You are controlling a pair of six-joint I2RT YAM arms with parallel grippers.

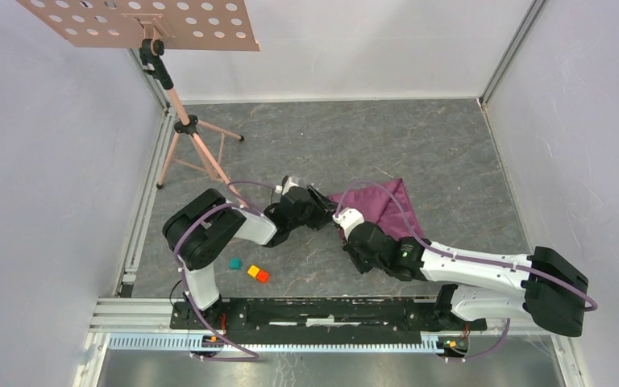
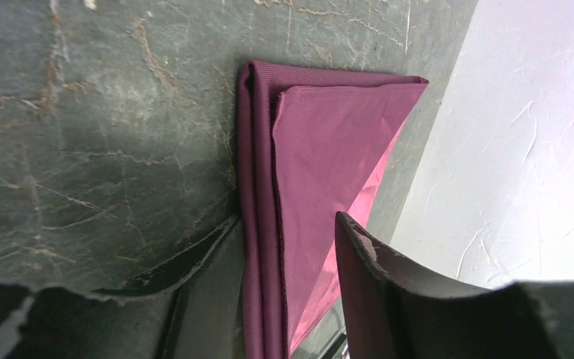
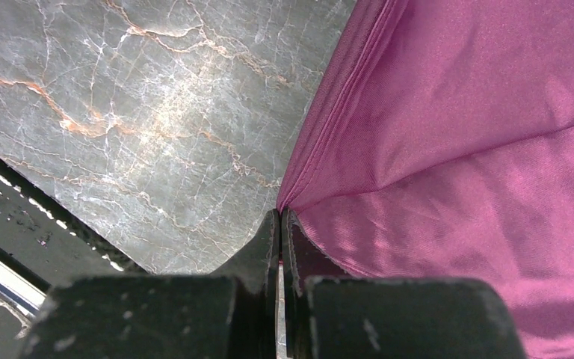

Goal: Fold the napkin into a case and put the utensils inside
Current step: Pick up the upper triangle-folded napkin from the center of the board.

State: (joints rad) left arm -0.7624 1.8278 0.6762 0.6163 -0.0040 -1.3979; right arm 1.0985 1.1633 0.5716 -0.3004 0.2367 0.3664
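Right pincer point(image 3: 281, 215): pressed together, nipping the edge of the napkin point(image 3: 456, 149). The cloth's seam and a long crease both run in to the fingertips.
Left pincer point(image 2: 285, 224): spread. One finger lies low against the table point(image 2: 82, 149) just outside the cloth's folded edge, the other stands raised over the cloth, and the layered fold runs between them.
Napkin: plum-purple and faintly shiny, folded to a triangle with stacked edges. It lies flat and stretches ahead of both pincers. Seen from above, the left pincer is at its left corner and the right pincer at its near edge.
Table: grey stone-patterned top with pale veins, bare to the left of each pincer's fingers.
Blocks: teal block point(image 1: 234, 264), yellow block point(image 1: 253, 271) and orange block point(image 1: 263, 276) sit behind the left pincer, back toward that arm's base and well apart from the cloth. Yellow and orange touch, with teal just beside them.
Stand point(image 1: 185, 129): copper-coloured tripod carrying a perforated board, beyond the left pincer and off to its left, near the white wall.
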